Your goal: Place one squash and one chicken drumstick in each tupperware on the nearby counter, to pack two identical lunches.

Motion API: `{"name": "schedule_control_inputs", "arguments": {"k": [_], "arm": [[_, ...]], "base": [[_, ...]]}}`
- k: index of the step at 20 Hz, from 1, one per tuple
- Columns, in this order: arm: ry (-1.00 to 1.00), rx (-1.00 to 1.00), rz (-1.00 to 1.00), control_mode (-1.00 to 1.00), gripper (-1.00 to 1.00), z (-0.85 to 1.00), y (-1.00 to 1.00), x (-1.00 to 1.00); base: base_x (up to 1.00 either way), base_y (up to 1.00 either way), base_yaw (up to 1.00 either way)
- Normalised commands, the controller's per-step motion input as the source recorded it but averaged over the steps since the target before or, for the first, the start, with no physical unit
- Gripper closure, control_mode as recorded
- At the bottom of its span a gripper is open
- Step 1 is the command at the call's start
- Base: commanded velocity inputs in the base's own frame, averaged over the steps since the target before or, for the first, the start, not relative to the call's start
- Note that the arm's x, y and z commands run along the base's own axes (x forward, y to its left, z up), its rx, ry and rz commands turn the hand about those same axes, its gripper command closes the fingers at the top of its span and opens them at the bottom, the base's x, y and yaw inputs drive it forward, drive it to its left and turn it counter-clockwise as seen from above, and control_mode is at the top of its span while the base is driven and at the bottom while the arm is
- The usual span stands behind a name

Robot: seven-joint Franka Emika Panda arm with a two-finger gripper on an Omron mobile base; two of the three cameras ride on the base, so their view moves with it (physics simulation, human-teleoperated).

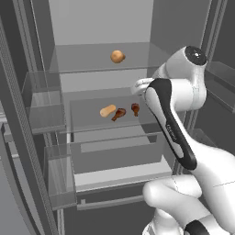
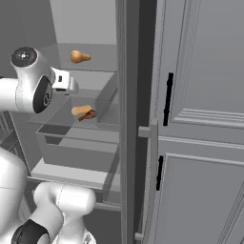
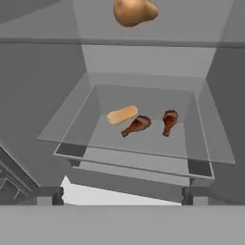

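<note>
Inside an open fridge, one tan squash (image 1: 117, 56) (image 2: 79, 56) (image 3: 134, 11) lies on the upper glass shelf. A second squash (image 1: 108, 110) (image 2: 81, 110) (image 3: 122, 115) lies on the middle shelf. Right of it are two brown chicken drumsticks, one (image 1: 119, 114) (image 3: 137, 125) touching the squash's end and one (image 1: 135, 109) (image 3: 169, 121) a little apart. My gripper (image 3: 122, 196) hovers in front of the middle shelf, higher than its front edge. It is open, fingertips (image 3: 50, 195) wide apart with nothing between them. The tupperware and the counter are out of view.
The middle glass shelf (image 3: 129, 155) is flat. Door bins (image 1: 46, 108) stand at the left of the fridge. A drawer (image 1: 119, 176) sits below. The fridge's right wall (image 2: 126, 95) and tall grey cabinet doors (image 2: 200, 119) close off the right.
</note>
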Motion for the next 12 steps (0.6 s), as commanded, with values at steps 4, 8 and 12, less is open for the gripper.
{"name": "schedule_control_inputs", "arguments": {"k": [4, 8, 12], "arm": [[-0.16, 0.01, 0.07, -1.0, -1.0, 0.94, 0.16, 0.0], [-0.26, -0.12, 0.02, -1.0, -1.0, 0.59, 0.26, 0.04], [-0.25, -0.01, 0.0, -1.0, -1.0, 0.25, 0.21, 0.3]], "base": [[0.0, 0.0, 0.0], [0.0, 0.0, 0.0], [0.0, 0.0, 0.0]]}}
